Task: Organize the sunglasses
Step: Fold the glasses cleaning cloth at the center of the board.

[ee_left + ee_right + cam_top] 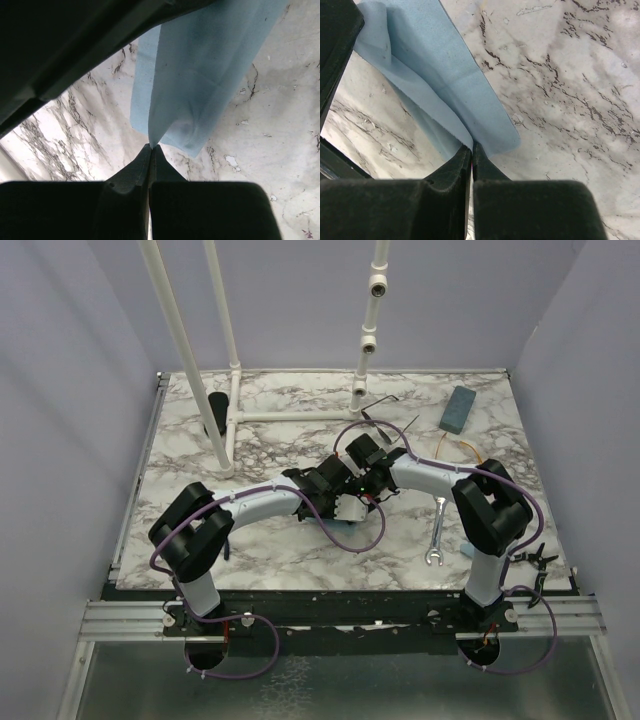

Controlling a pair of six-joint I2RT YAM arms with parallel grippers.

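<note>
A light blue cloth point(200, 75) point(435, 75) hangs between both grippers over the marble table. My left gripper point(151, 146) is shut on one folded edge of it. My right gripper point(471, 146) pinches another edge, jaws nearly touching. From above, the two grippers point(335, 495) point(365, 485) meet at mid-table with the cloth point(350, 508) just below them. The thin dark wire-frame sunglasses point(378, 405) lie beyond them, near the white pipe stand. The yellow-orange sunglasses point(470, 447) lie to the right, partly hidden behind the right arm.
A blue-grey oblong case point(457, 408) lies at the back right. A black case point(215, 412) stands at the back left by the white pipe frame point(290, 415). A wrench point(437, 532) lies near the right arm's base. Purple cables loop over the table.
</note>
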